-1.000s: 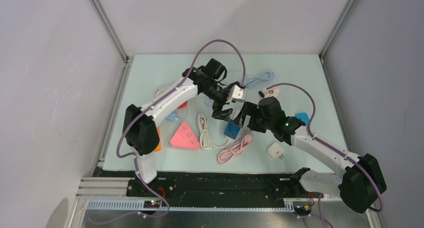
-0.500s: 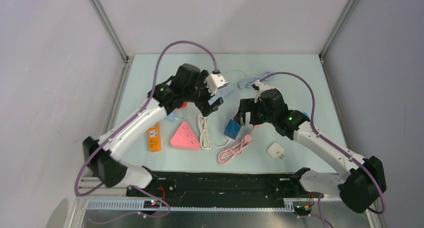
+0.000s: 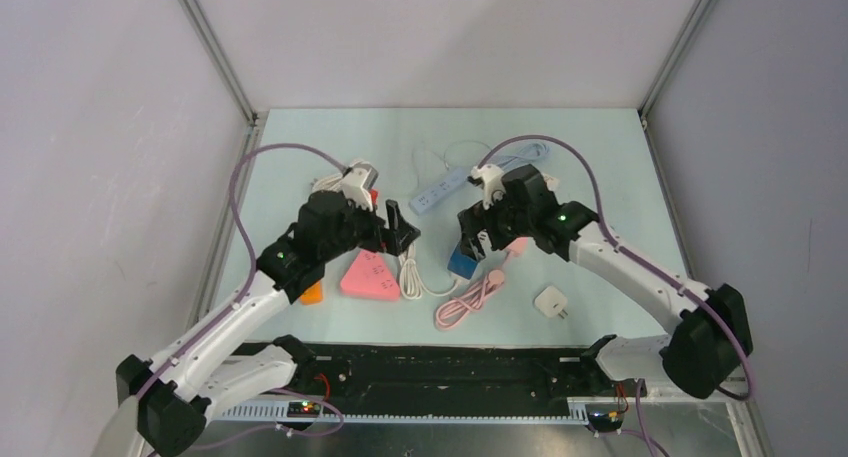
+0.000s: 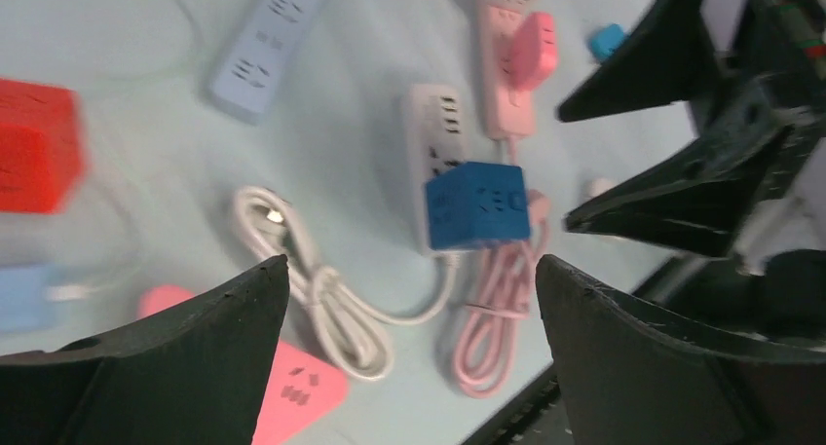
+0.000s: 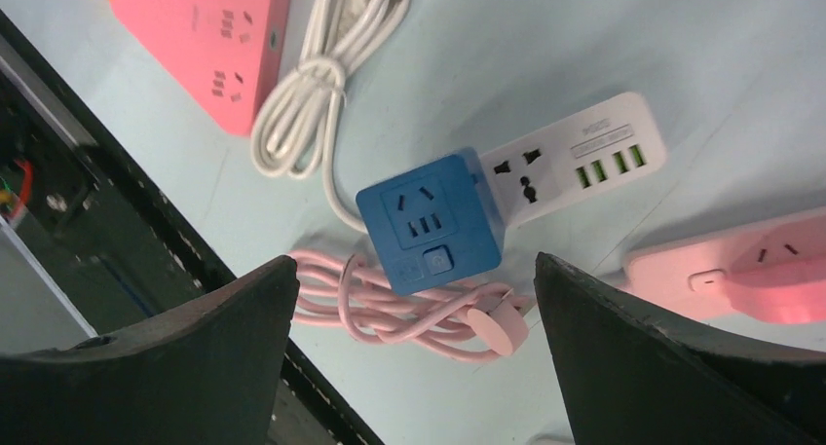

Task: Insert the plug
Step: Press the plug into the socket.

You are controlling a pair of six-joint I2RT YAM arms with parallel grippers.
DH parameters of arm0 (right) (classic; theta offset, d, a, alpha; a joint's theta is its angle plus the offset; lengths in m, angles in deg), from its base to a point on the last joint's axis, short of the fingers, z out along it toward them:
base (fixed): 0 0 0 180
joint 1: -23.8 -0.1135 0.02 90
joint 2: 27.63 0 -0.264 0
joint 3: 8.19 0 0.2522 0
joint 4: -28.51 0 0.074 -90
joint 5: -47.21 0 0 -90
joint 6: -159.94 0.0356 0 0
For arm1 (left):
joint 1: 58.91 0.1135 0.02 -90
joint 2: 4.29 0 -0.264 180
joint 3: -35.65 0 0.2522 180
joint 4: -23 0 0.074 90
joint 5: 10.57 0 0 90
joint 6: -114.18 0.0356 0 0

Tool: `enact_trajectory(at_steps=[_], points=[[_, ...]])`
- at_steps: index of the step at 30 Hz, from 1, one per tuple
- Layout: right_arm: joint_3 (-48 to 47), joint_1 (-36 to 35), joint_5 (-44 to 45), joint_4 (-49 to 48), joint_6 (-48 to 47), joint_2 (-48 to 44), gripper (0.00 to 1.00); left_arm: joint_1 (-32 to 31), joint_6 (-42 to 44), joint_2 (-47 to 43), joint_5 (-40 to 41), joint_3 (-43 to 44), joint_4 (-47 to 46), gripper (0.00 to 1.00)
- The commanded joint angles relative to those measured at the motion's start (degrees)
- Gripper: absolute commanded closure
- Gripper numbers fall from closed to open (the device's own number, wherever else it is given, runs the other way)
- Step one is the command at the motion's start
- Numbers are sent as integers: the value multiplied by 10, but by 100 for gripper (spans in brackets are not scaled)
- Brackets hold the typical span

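Nearest, just in front of the blue cube socket point(image 5: 429, 221): coiled pink cable point(image 5: 380, 299) with round pink plug point(image 5: 492, 330), loose on the table, in no socket. Touching the cube's far side: white power strip point(image 5: 575, 158). Left of the cube: left gripper point(image 3: 402, 227), spread wide, empty. Just above the cube: right gripper point(image 3: 476, 232), spread wide, empty. Beyond the cube: pale blue strip point(image 3: 440, 189).

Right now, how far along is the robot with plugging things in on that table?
Nearly finished, it seems. Done: the blue cube sits on one end of the white power strip, apparently plugged in, though its pins are hidden. In hand: nothing; the left gripper and right gripper are both open, the right one hovering over the cube. Left: closing the right gripper on the cube, probably to press it fully in, then backing away. The pink cable lies loose beside the cube.
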Motion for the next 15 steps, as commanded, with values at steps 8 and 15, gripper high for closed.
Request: enact_trajectory(at_steps=[8, 15], points=[[-66, -69, 93, 73, -105, 86, 8, 18, -159, -88, -44, -145, -116, 0], [-94, -53, 100, 103, -165, 146, 8, 19, -121, -175, 69, -165, -70, 0]])
